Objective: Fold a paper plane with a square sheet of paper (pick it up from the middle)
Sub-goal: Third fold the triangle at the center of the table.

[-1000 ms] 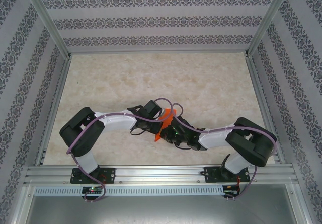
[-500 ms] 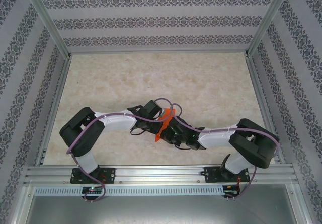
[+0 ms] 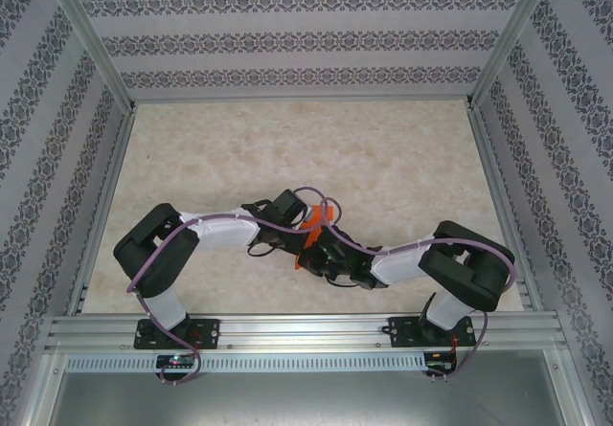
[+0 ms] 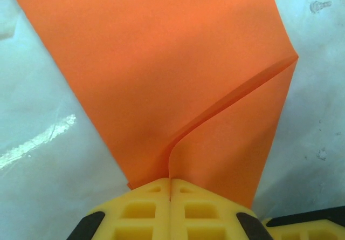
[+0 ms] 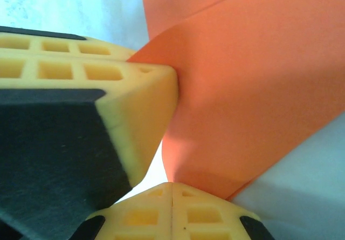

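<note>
Patterned walls (image 3: 287, 43) box in a pale marbled desk (image 3: 402, 158). Near its front edge, between the two arms, sits the orange sheet of paper (image 3: 312, 225). The left pincer (image 4: 170, 185) is clamped on a curved fold of it, and the right pincer (image 5: 172, 189) is clamped on a lower corner close by. The crease looks half-formed. Both grips likely need firmness and the layers even alignment, or the thin sheet may skew or tear.

Bright, even light; glare streak on table (image 4: 38, 137) (left wrist view); wrist views soft-focus nr btm edge.
</note>
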{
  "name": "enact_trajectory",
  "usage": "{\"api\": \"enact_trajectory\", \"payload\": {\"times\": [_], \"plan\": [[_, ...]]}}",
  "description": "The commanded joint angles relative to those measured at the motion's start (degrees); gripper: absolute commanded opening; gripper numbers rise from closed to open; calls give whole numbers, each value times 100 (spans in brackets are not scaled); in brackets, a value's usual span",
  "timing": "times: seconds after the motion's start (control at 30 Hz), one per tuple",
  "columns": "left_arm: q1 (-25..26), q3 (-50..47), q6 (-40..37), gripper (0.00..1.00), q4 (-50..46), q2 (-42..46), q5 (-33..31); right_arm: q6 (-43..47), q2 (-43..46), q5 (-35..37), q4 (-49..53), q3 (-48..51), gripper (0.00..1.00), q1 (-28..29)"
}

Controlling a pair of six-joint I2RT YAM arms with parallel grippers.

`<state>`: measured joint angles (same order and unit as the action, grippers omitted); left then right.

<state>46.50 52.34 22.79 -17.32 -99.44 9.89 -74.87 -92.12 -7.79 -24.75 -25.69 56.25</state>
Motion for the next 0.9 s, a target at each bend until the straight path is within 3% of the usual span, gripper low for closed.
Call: {"api": "enact_trajectory", "payload": {"times": [0.0, 0.4, 0.87], "plan": [[-26, -155, -66, 0, -342, -339, -90, -151, -228, 38, -201, 108, 6, 53], [-27, -134, -79, 0, -382, -363, -82, -88, 665, 205, 162, 170, 7, 166], [-26, -130, -46, 0, -360, -380, -68, -319, -213, 76, -229, 87, 6, 218]]}}
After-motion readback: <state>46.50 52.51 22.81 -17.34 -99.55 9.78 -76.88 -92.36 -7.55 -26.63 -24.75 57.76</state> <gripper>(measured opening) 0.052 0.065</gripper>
